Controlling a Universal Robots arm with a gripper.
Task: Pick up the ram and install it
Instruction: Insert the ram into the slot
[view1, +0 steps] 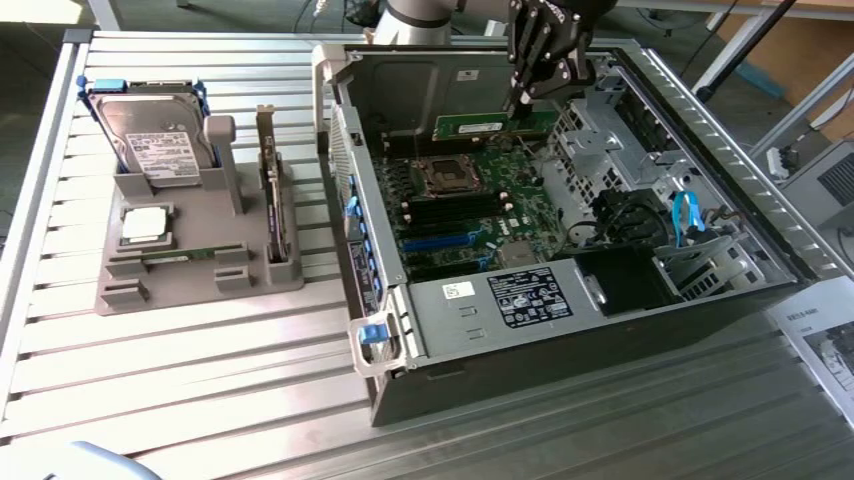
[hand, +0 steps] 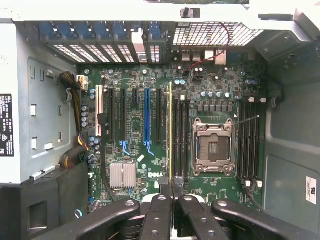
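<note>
The ram is a narrow green stick with a white label, held level over the back of the motherboard inside the open computer case. My gripper comes down from above and is shut on the ram's upper edge. In the wrist view the ram appears edge-on as a thin line running out from my gripper. It lies just beside the black memory slots next to the CPU socket. Whether it touches a slot I cannot tell.
On the exterior view's left, a grey holder carries a silver hard drive with blue rails, an upright card and a small chip. Cables and a black power unit fill the case's other end. A paper sheet lies beside the case.
</note>
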